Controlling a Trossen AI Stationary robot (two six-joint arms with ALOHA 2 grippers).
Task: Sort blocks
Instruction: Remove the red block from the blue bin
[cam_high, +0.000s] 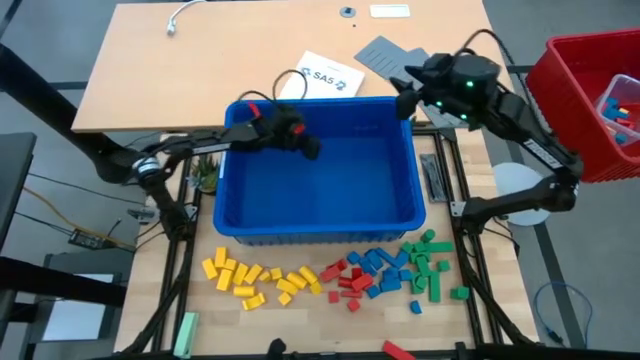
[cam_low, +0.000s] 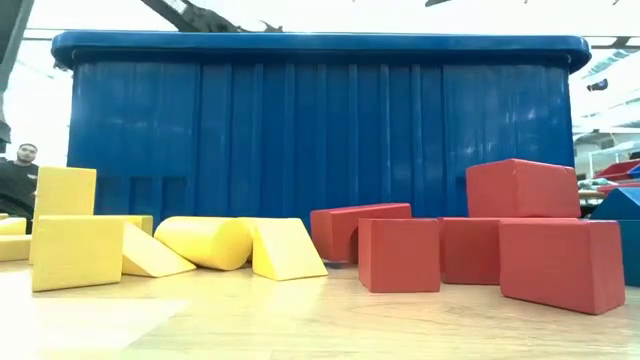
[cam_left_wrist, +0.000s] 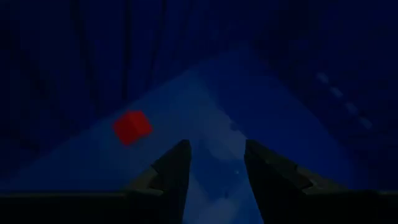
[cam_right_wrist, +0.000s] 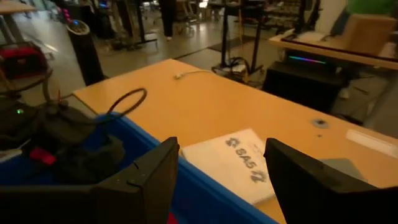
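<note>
Left wrist view shows your left claw (cam_left_wrist: 214, 163) spread, empty above 1 red block (cam_left_wrist: 132, 127); descending straight risks missing it.

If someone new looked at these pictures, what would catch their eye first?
The big blue bin mid-table, with the left gripper open inside it near one red block. In front lie blocks sorted by colour: yellow, red, blue, green. The right gripper hangs open over the bin's far rim.
</note>
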